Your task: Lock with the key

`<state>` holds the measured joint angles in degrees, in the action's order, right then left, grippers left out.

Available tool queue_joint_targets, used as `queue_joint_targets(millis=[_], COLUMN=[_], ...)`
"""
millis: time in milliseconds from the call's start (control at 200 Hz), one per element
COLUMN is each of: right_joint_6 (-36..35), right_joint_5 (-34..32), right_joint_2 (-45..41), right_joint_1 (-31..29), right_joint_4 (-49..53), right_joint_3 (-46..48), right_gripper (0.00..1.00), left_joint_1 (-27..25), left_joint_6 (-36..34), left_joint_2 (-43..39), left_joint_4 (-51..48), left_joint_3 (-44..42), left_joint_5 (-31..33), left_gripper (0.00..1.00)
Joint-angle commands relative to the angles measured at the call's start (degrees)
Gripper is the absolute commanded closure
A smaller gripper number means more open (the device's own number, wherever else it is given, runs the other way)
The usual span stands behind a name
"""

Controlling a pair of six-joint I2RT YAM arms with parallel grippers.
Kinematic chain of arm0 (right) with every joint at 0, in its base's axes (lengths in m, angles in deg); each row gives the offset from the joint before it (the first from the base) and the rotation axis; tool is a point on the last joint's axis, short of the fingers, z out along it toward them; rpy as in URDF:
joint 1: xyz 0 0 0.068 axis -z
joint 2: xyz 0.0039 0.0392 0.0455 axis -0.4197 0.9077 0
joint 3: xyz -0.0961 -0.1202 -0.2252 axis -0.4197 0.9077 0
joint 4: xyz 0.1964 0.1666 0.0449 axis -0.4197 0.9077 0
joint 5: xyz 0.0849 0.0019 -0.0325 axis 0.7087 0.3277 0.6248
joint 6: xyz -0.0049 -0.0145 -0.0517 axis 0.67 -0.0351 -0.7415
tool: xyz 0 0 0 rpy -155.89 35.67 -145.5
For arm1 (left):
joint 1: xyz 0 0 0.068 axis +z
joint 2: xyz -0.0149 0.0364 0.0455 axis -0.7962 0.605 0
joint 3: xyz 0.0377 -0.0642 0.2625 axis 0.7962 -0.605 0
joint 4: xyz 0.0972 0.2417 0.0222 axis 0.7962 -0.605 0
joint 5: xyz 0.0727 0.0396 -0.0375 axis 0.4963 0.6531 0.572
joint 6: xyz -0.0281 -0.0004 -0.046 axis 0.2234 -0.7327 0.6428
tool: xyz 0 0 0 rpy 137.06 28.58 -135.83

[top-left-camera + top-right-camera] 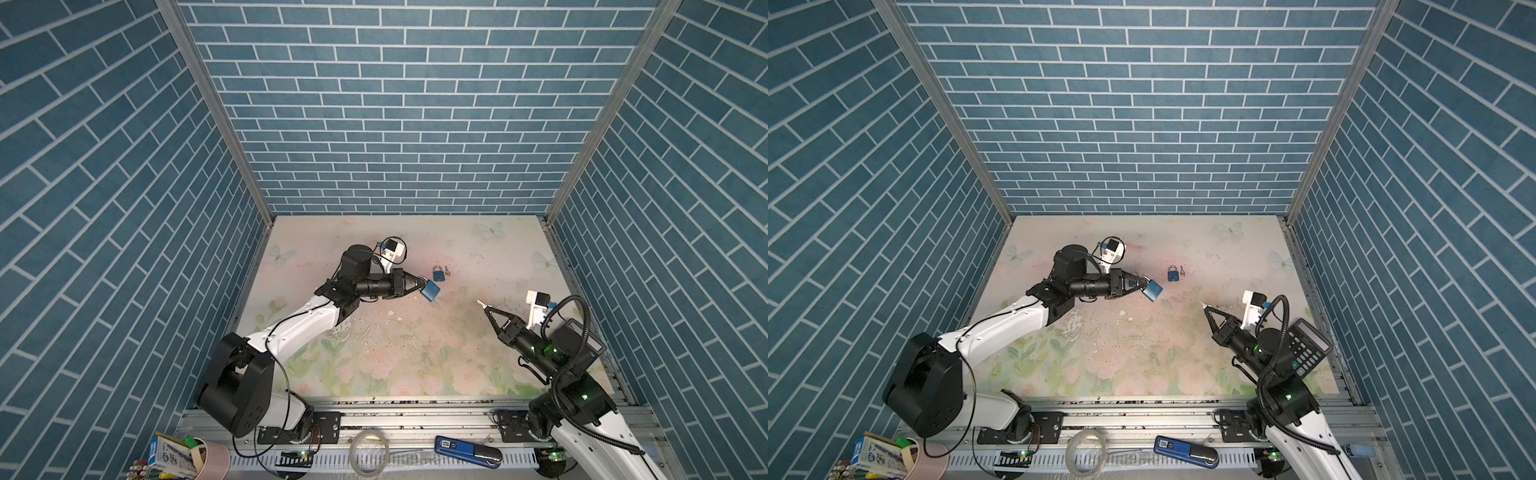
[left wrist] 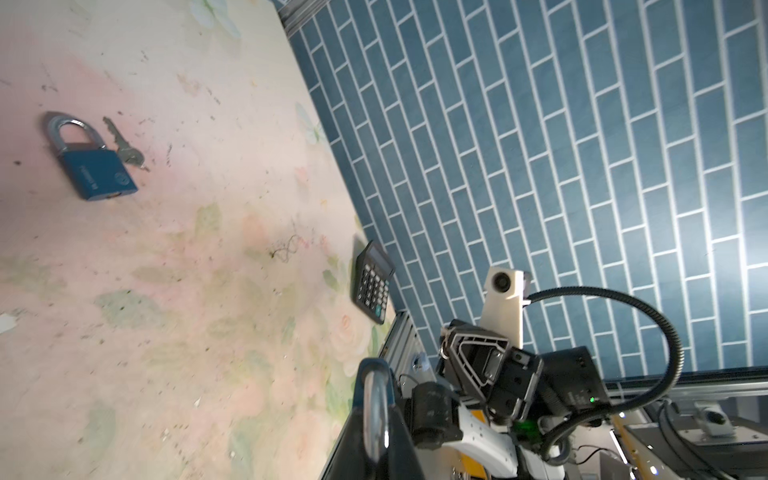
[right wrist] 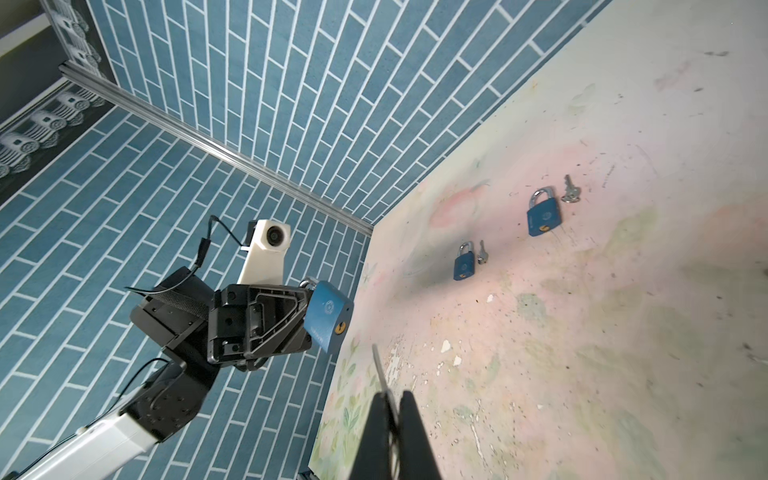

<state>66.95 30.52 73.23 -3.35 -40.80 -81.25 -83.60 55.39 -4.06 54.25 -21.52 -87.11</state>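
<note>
My L gripper point(image 1: 422, 286) was clamped on the shackle of the blue padlock point(image 1: 431, 290), held up off the table point(image 1: 374, 340), keyhole end facing R. My R gripper point(image 1: 486, 307) pinched the key point(image 1: 481, 303), blade aimed at the padlock, well apart. A 2nd padlock point(image 1: 437, 273) & spare key point(image 1: 447, 271) lay just beside each other farther back.

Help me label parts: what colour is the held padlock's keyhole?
Brass-gold keyhole; clearest in the right wrist view.
</note>
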Motion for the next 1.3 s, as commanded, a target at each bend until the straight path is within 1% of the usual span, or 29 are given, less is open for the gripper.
queue_joint_targets(millis=[0, 80, 130, 275, 415, 585, 840, 1025, 1295], right_joint_6=[-1.37, -1.42, -1.69, -2.97, -3.13, -3.21, -2.87, -2.65, -0.95], right_joint_5=[-3.07, -3.31, -3.09, -3.14, -1.92, -1.91, -1.80, -2.23, -2.75], right_joint_2=[-2.15, -2.24, -2.05, 0.88, 4.78, 6.90, 9.58, 10.89, 12.84], right_joint_1=[0.08, 0.13, 0.13, 0.13, 0.13, 0.13, 0.13, 0.13, 0.21], right_joint_4=[12.35, 14.46, 15.06, 17.07, 15.71, 14.72, 10.45, 7.29, 2.19], right_joint_3=[-1.97, -2.59, -2.95, -4.44, -4.65, -4.42, -1.48, 0.73, 3.70], right_gripper=[1.00, 1.00, 1.00, 1.00, 1.00, 1.00, 1.00, 1.00, 1.00], left_joint_1=[0.08, 0.18, 0.37, 0.54, 0.59, 0.59, 0.59, 0.59, 0.33], left_joint_6=[-10.45, -12.97, -13.95, -16.67, -18.91, -22.77, -28.23, -29.45, -30.52], left_joint_2=[-2.54, -2.27, -1.81, 0.53, 3.35, 8.66, 17.42, 21.72, 25.79], left_joint_4=[-14.50, -19.97, -21.34, -23.97, -24.32, -28.90, -32.82, -32.65, -31.50], left_joint_3=[3.04, 3.61, 3.20, 2.66, 3.14, 6.78, 12.54, 15.40, 17.08], left_joint_5=[0.52, 2.02, 2.55, 4.16, 4.05, 4.84, 3.70, 2.10, 0.38], left_gripper=[1.00, 1.00, 1.00, 1.00, 1.00, 1.00, 1.00, 1.00, 1.00])
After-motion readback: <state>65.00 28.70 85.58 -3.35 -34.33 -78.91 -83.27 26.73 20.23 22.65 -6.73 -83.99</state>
